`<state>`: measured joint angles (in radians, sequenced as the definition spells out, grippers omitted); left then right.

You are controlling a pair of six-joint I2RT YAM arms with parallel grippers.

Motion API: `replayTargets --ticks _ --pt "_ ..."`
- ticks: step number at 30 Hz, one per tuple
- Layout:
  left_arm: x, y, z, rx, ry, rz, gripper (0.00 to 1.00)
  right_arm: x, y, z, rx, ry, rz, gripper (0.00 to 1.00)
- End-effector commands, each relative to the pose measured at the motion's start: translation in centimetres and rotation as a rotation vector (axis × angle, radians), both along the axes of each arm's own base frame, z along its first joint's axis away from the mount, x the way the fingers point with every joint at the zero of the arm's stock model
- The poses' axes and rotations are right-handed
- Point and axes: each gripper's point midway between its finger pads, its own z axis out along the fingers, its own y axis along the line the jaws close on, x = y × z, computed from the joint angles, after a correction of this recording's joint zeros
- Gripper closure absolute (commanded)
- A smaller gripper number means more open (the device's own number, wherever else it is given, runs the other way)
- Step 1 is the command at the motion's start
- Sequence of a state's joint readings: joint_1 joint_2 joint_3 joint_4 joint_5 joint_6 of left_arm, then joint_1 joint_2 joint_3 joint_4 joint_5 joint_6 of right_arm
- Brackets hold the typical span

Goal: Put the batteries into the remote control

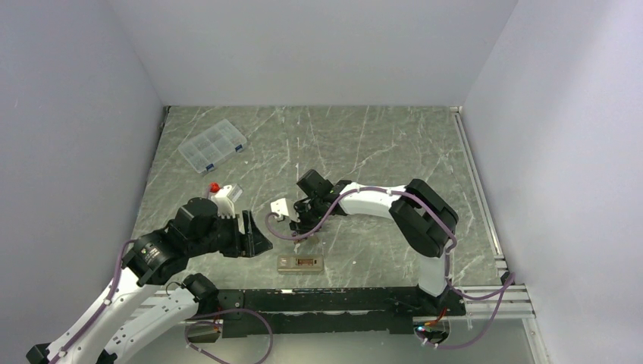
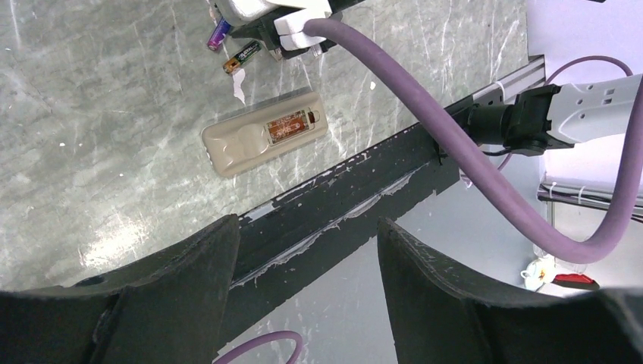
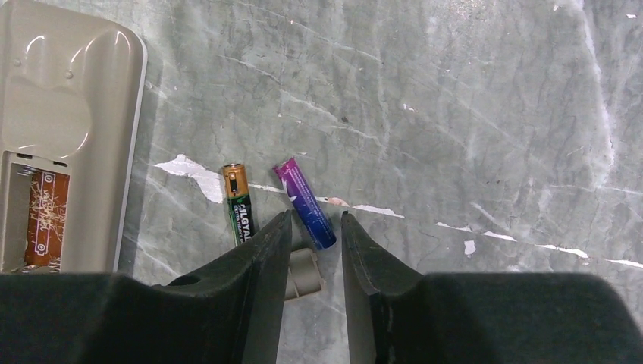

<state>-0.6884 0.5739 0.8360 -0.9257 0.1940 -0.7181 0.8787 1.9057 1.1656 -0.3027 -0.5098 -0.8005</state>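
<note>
Barely begun — batteries (image 3: 240, 208) loose at 12 o'clock of the remote control (image 1: 300, 264); right gripper (image 3: 315, 220) part-open astride one, unclamped — left gripper (image 2: 307, 227) wide, empty.

2 batteries (image 3: 305, 203), 1 remote control (image 2: 264, 142)

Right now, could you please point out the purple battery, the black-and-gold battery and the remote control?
purple battery (image 3: 305, 203), right wrist view, middle of its body.
black-and-gold battery (image 3: 243, 214), right wrist view, on its dark label.
remote control (image 2: 236, 144), left wrist view, on its plain beige back.
</note>
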Motion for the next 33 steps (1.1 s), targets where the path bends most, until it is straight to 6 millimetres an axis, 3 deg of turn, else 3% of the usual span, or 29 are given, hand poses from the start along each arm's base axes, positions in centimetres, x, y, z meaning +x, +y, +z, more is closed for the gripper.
replayTargets --ticks 1,13,19,33 --pt "0.3 0.1 1.7 -0.018 -0.046 0.003 0.28 -0.3 -0.5 -1.4 -0.029 0.035 -0.001 0.68" --pt "0.4 0.1 2.0 -0.019 -0.054 0.007 0.27 -0.7 -1.7 -2.7 -0.067 0.119 -0.072 0.78" --pt "0.7 0.0 1.9 -0.015 -0.054 0.013 0.27 -1.2 -1.9 -2.6 -0.054 0.136 -0.093 0.99" --pt "1.8 0.0 0.3 0.028 -0.017 0.058 0.29 -0.4 -1.2 1.0 0.047 0.065 -0.179 1.00"
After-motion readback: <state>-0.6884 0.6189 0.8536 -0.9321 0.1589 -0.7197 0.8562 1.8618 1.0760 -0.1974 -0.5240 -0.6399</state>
